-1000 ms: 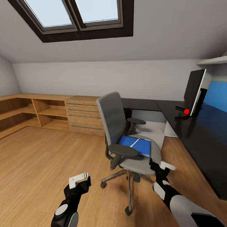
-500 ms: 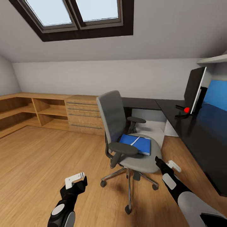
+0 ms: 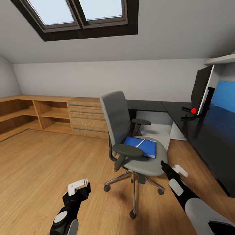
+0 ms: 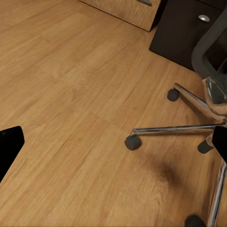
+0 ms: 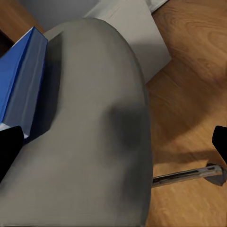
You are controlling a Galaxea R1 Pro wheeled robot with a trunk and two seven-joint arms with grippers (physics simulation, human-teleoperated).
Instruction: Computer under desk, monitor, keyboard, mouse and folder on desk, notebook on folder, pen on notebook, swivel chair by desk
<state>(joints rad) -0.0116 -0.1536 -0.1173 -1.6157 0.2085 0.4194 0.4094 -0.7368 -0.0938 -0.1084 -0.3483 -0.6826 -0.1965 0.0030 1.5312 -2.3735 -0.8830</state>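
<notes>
Sloped grey walls and a wood floor [image 3: 39, 156] surround us; frame center, the folder [image 3: 143, 147] lies on the swivel chair [image 3: 130, 137], the monitor [image 3: 200, 93] on the desk [image 3: 209, 137] at right. Our left gripper [image 3: 78, 186] and right gripper [image 3: 174, 169] hang wide apart, empty.

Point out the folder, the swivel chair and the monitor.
folder [image 3: 146, 147]: head view, on its blue cover.
swivel chair [image 3: 115, 117]: head view, on its grey backrest.
monitor [image 3: 199, 88]: head view, on its dark panel.

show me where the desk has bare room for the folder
The desk top is bare from the monitor stand toward the robot, along its near edge. Crowded spot: the swivel chair seat, where the folder lies beside the right gripper.
</notes>
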